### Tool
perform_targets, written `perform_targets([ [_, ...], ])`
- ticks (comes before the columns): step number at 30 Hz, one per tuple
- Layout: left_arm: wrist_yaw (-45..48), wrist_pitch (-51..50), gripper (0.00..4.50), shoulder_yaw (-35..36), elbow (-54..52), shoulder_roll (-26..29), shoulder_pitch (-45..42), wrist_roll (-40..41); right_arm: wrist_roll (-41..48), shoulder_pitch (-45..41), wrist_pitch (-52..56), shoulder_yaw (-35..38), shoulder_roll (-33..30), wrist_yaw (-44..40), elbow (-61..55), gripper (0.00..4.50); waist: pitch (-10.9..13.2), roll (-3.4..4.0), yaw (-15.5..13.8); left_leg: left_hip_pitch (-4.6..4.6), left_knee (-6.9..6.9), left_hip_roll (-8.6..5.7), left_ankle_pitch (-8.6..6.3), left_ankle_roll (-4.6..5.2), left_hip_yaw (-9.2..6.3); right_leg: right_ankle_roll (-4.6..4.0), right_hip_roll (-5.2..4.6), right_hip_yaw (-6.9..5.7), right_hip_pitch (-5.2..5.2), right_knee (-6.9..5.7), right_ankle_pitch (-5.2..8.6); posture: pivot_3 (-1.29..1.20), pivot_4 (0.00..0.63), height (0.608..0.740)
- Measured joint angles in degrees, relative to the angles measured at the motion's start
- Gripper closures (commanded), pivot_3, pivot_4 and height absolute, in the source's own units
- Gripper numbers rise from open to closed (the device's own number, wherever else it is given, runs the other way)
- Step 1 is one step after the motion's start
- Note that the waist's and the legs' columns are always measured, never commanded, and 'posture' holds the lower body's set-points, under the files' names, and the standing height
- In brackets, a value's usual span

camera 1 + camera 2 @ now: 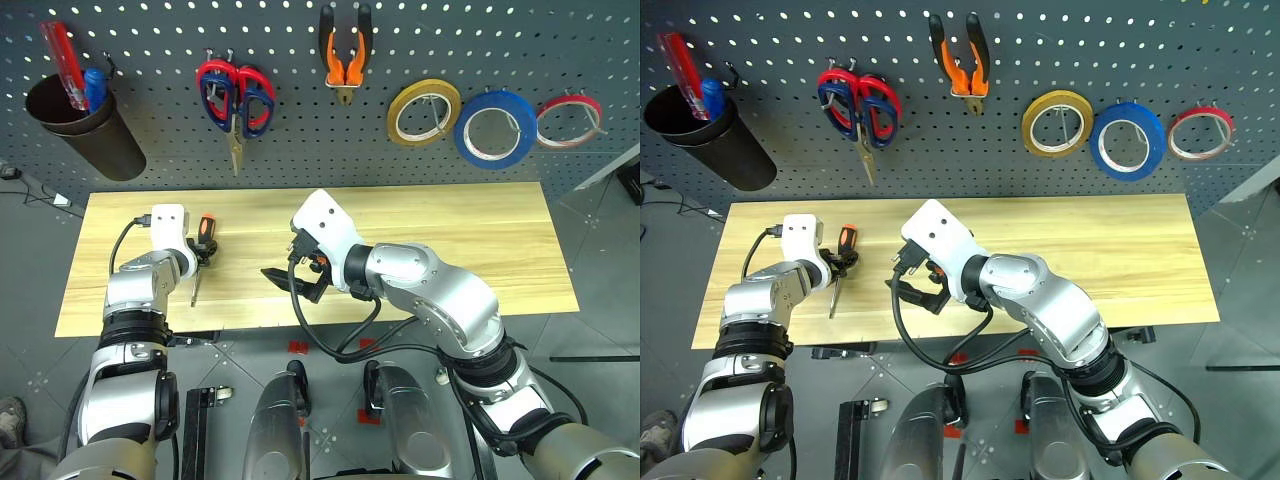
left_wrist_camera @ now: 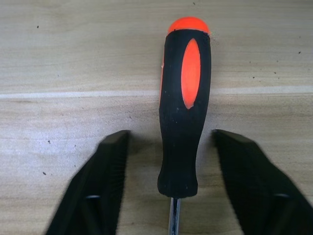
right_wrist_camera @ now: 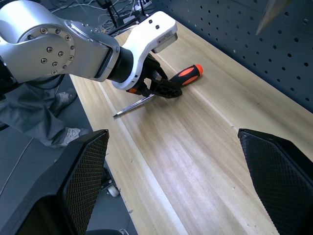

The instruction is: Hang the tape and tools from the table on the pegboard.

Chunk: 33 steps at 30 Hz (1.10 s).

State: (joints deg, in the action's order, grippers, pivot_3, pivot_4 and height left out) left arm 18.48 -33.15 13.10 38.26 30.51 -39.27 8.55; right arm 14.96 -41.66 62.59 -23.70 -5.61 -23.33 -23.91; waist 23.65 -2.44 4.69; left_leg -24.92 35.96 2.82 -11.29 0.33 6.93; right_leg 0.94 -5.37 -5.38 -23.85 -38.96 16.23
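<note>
Your left claw [image 2: 168, 196], spread, straddles the screwdriver [image 2: 183, 107] on the worktop [image 1: 450, 240]; pinch the handle next. Right claw [image 3: 178, 181] hangs wide.

Table [image 1: 480, 250]: bare wood across the right half and along the front edge, open passage there. Left part occupied by the screwdriver [image 1: 203, 238], lying flat, with the left gripper [image 2: 171, 161] straddling its handle. Right gripper [image 1: 290, 283] hangs over the table's middle, blocking the route between the two halves. Pegboard [image 1: 150, 60]: free holes between cup [image 1: 85, 125] and scissors [image 1: 236, 100].
</note>
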Motion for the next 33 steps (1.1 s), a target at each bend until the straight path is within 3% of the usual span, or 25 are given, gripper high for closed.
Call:
perform_targets([
  [4,0.80,1.81,3.86,0.01,0.57,0.00,0.12,-0.06,-0.33,0.30,-0.99,0.00,-1.06,0.00,0.63,0.00,-0.01,-0.02,0.03,-0.01,0.00,-0.01,0.00,-0.01,0.00,0.00,-0.01,-0.02,0.00,0.01,0.00,-0.22,0.414,0.740],
  [5,0.86,2.16,3.93,-0.01,0.64,0.00,0.18,-0.10,-0.38,0.53,-1.25,-0.02,-1.28,-0.04,0.67,0.00,-0.02,-0.03,0.04,-0.01,-0.01,-0.01,0.00,-0.01,0.00,0.00,-0.01,-0.02,0.00,0.01,0.00,-0.22,0.401,0.740],
  [9,-0.65,2.94,3.93,1.09,-0.99,-0.83,1.55,0.50,-1.33,3.17,-6.36,-0.75,-5.17,-0.76,0.20,0.00,-0.12,-0.14,0.09,-0.06,-0.01,-0.04,-0.01,-0.03,0.00,0.04,-0.05,-0.04,0.01,0.04,0.02,-0.23,0.367,0.740],
  [14,-2.81,2.88,3.93,2.40,-14.70,-4.28,10.34,1.52,-2.44,8.51,-17.51,-1.52,-11.36,-5.93,-3.56,0.00,-0.27,-0.25,0.33,-0.18,-0.04,-0.09,-0.02,-0.06,-0.01,0.08,-0.11,-0.09,-0.09,0.05,0.04,-0.26,0.321,0.740],
  [21,-5.44,6.76,3.93,0.09,-37.53,-5.54,26.65,-1.59,-0.21,10.64,-24.13,0.47,-12.24,-10.50,-5.16,0.00,-1.04,-0.78,1.47,-0.36,0.02,-0.04,0.00,-0.09,-0.12,0.06,-0.09,-0.20,-0.18,0.00,0.02,-0.25,0.266,0.740],
  [33,-12.20,19.32,3.93,0.91,-65.19,-5.57,38.15,-12.36,0.42,10.66,-31.17,4.90,-14.74,-16.71,-0.77,0.00,-5.36,-1.04,1.42,-0.71,0.10,-0.11,0.00,-0.07,-0.51,0.05,-0.11,-0.69,-0.19,0.02,0.01,-0.18,0.189,0.740],
])
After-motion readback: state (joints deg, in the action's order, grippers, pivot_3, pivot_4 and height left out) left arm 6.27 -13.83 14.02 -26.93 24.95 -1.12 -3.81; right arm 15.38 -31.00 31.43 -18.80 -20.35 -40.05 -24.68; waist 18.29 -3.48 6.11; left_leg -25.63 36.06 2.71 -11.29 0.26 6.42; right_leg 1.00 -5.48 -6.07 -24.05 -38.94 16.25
